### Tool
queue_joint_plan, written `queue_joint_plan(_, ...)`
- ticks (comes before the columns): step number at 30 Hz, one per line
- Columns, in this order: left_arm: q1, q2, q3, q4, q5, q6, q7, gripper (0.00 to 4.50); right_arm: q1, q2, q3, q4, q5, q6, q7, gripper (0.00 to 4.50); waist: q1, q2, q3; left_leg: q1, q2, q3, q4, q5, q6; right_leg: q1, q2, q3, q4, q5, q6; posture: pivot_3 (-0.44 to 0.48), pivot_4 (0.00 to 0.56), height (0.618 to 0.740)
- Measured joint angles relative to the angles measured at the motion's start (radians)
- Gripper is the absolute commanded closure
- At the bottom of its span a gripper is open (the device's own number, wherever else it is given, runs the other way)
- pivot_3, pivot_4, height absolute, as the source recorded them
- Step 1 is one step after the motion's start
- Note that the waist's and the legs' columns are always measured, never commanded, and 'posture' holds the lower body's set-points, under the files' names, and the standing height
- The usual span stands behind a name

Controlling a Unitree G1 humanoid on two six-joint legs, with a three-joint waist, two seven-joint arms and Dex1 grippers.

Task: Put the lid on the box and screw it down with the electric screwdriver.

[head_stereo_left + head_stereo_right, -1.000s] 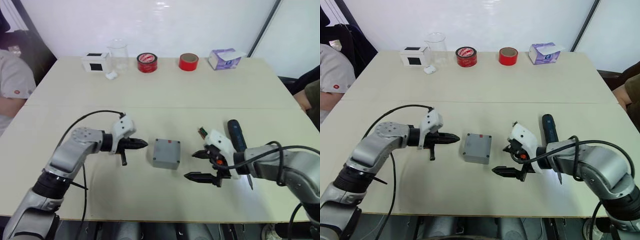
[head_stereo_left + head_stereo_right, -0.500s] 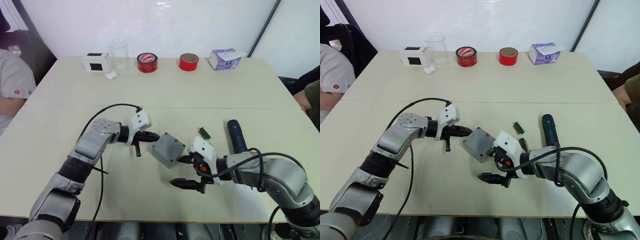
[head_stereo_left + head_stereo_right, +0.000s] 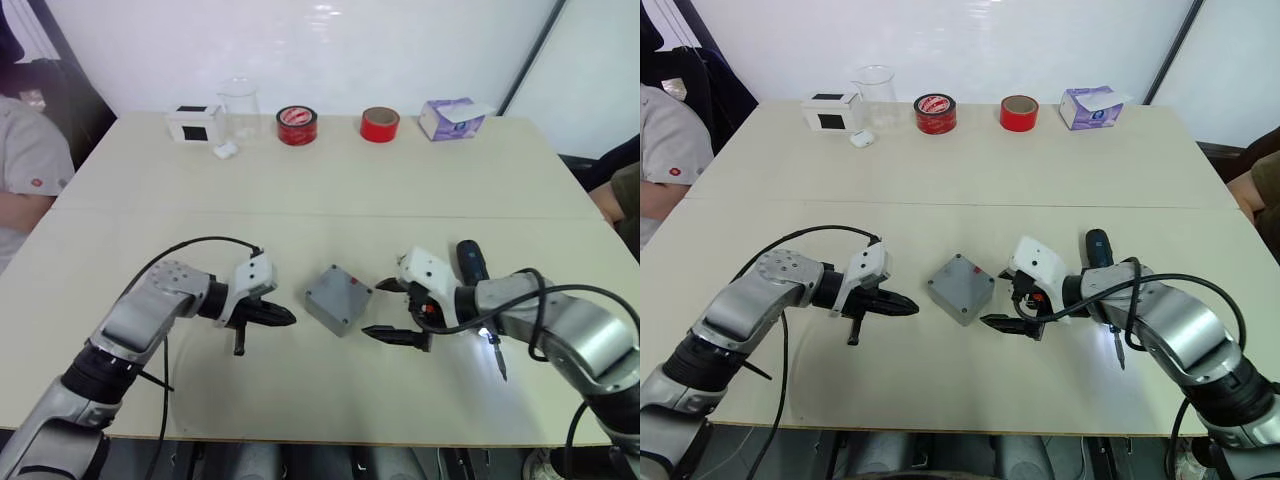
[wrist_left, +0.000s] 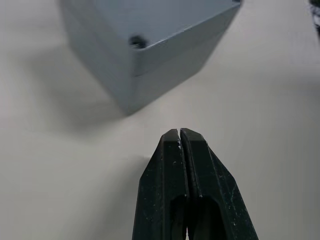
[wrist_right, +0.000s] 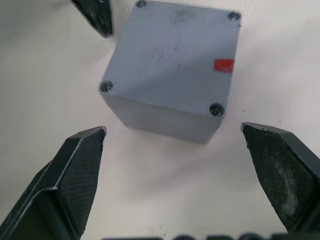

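The grey box rests on the table, turned diagonally. The lid sits on top of it, with a screw hole in each corner and a red mark; a seam runs around the sides. My left gripper is shut and empty, with its tip a short way left of the box. My right gripper is open just right of the box, one finger towards each side and neither touching. The black electric screwdriver lies on the table behind my right forearm, with its thin bit towards the table's front.
Along the far edge stand a white box with a black front, a glass beaker, two red tape rolls and a purple tissue box. A person sits at the left, and another person's arm shows at the right.
My shut left gripper has drawn back left from the box, which it was against half a second ago. My right gripper has backed off to the right. The box has turned diagonal over the last second.
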Motion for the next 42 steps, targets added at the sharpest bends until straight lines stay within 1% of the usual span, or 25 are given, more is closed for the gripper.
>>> queue_joint_plan(3, 0.007, -0.056, -0.015, -0.029, 0.003, 0.008, 0.053, 4.5, -0.045, 0.011, 0.086, 0.048, -0.071, -0.047, 0.052, 0.01, 0.0, 0.0, 0.0, 0.0, 0.0, 0.0, 0.0, 0.0, 0.0, 0.0, 0.0, 0.0, 0.0, 0.0, 0.0, 0.0, 0.15, 0.74)
queue_joint_plan(6, 0.006, -0.085, -0.049, -0.019, 0.029, -0.01, 0.087, 4.5, -0.056, 0.029, 0.125, 0.051, -0.101, -0.068, 0.093, 0.01, -0.001, 0.0, 0.0, 0.0, 0.0, -0.001, 0.0, 0.0, 0.0, 0.0, 0.001, 0.0, 0.0, 0.0, 0.0, 0.0, 0.15, 0.74)
queue_joint_plan(13, -0.004, -0.108, -0.048, 0.062, 0.083, -0.052, 0.146, 4.5, -0.032, 0.039, 0.124, 0.027, -0.106, -0.038, 0.107, 0.01, 0.0, 0.0, 0.0, 0.0, 0.0, -0.001, 0.0, 0.0, 0.0, 0.0, 0.001, 0.0, 0.001, 0.0, 0.0, 0.0, 0.15, 0.74)
queue_joint_plan(21, -0.009, -0.106, -0.044, 0.071, 0.086, -0.068, 0.149, 4.5, 0.015, 0.061, 0.094, -0.024, -0.098, 0.016, 0.087, 0.01, 0.0, 0.0, 0.0, 0.0, 0.0, -0.001, 0.0, 0.0, 0.0, 0.0, 0.0, 0.0, 0.001, 0.0, 0.0, 0.0, 0.15, 0.74)
queue_joint_plan(30, -0.062, -0.112, -0.045, 0.094, 0.093, -0.075, 0.135, 4.5, 0.036, 0.071, 0.069, -0.046, -0.097, 0.043, 0.073, 0.01, 0.0, 0.0, 0.0, 0.0, 0.0, -0.001, 0.0, 0.0, 0.0, 0.0, 0.0, 0.0, 0.001, 0.0, 0.0, 0.0, 0.15, 0.74)
queue_joint_plan(32, -0.062, -0.096, -0.044, 0.09, 0.088, -0.082, 0.115, 4.5, 0.036, 0.067, 0.032, -0.049, -0.087, 0.046, 0.076, 0.01, 0.0, 0.0, 0.0, 0.0, 0.0, 0.0, 0.0, 0.0, 0.0, 0.0, 0.0, 0.0, 0.001, 0.0, 0.0, 0.0, 0.15, 0.74)
queue_joint_plan(34, -0.06, -0.062, -0.041, 0.068, 0.077, -0.067, 0.092, 4.5, 0.046, 0.044, -0.034, -0.05, -0.052, 0.059, 0.086, 0.01, 0.001, 0.0, 0.0, 0.0, 0.0, -0.001, 0.0, 0.0, 0.0, 0.0, 0.0, 0.0, 0.001, 0.0, 0.0, 0.0, 0.15, 0.74)
queue_joint_plan(36, -0.048, -0.005, -0.017, 0.033, 0.052, -0.04, 0.062, 4.5, 0.057, 0.027, -0.165, -0.048, 0.018, 0.095, 0.1, 0.01, 0.0, 0.0, 0.0, 0.0, 0.0, 0.0, 0.0, 0.0, 0.0, 0.0, 0.0, 0.0, 0.0, 0.0, 0.0, 0.0, 0.15, 0.74)
queue_joint_plan(38, -0.04, 0.026, 0.021, 0.017, 0.023, -0.015, 0.048, 4.5, 0.059, 0.014, -0.269, -0.033, 0.056, 0.106, 0.1, 0.01, 0.0, 0.0, 0.0, 0.001, 0.0, -0.001, 0.0, 0.0, 0.0, 0.001, 0.0, 0.0, 0.0, 0.0, 0.0, 0.0, 0.15, 0.74)
queue_joint_plan(40, -0.044, 0.024, 0.077, 0.01, -0.025, 0.023, 0.048, 4.5, 0.059, 0.019, -0.338, 0.023, 0.059, 0.096, 0.085, 0.01, 0.0, 0.0, 0.0, 0.002, 0.001, -0.001, 0.0, 0.0, 0.0, 0.003, 0.0, -0.001, 0.0, 0.0, 0.0, 0.0, 0.15, 0.74)
queue_joint_plan(42, -0.068, 0.003, 0.119, 0.01, -0.073, 0.062, 0.06, 4.5, 0.056, 0.057, -0.355, 0.112, 0.035, 0.059, 0.045, 0.01, 0.002, -0.001, 0.0, 0.002, 0.0, -0.001, 0.0, 0.0, 0.0, 0.003, 0.0, -0.001, 0.0, 0.0, 0.0, 0.0, 0.15, 0.74)
